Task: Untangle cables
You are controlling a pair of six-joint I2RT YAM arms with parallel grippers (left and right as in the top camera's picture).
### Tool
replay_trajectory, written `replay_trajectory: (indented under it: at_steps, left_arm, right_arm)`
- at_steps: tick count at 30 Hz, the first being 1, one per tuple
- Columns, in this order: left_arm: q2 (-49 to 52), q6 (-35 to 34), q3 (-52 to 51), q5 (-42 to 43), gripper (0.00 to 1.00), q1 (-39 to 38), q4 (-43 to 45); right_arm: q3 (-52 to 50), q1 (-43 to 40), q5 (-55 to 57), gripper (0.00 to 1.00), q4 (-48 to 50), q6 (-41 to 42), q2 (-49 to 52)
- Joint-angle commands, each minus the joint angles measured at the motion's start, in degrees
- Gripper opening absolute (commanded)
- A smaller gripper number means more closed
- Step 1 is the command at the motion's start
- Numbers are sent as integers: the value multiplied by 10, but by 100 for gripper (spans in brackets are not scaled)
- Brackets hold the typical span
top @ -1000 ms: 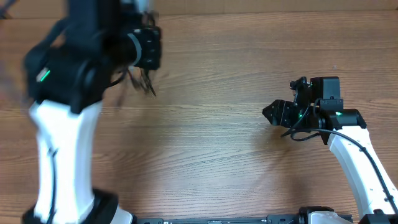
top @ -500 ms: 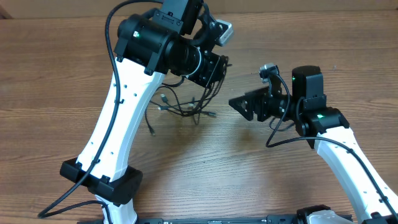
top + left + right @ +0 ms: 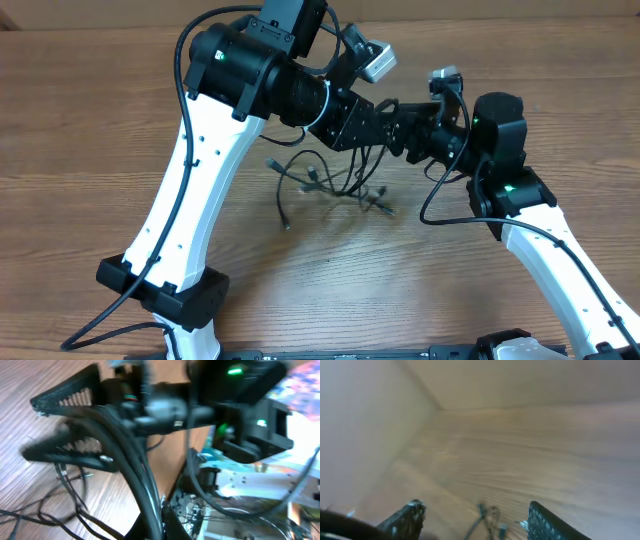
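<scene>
While the cables (image 3: 325, 182) hang in a loose tangle over the mid-table (image 3: 120, 130), the left gripper (image 3: 385, 125) pinches their upper strands and the right gripper (image 3: 415, 138), jaws parted, meets it beside them.

The setting is a robotics lab or test bench. Two white-and-black arms stand on a wood-grain table (image 3: 90, 150), with green status lights lit on their housings. A black rail (image 3: 350, 353) runs along the near table edge between the arm bases. In the left wrist view, beyond the right gripper (image 3: 60, 425), a cluttered area (image 3: 250, 485) shows white hardware, loose wiring and coloured items. Behind the right gripper (image 3: 470, 517), a plain pale wall (image 3: 365, 435) meets the table.
</scene>
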Motion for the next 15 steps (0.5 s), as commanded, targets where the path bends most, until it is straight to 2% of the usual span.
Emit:
replay_trajectory:
  at_steps: [1,3,7,11,15]
  left_arm:
    - [-20,30,8,51,4,-3,-5]
    - [-27,30,8,5,4,0,-19]
    - [-49,30,8,-80,4,25,-53]
    - [-85,30,8,-133,4,77,-66]
    - [-122,29,8,-138,3,153,-59]
  right_arm:
    - [0,-2,218,62,-58,89,2]
    - [0,-8,315,63,-132,118,3]
    - [0,-34,414,69,-240,123,9]
    - [0,-86,443,71,-306,123,14]
    - [0,-150,440,72,-330,122,14]
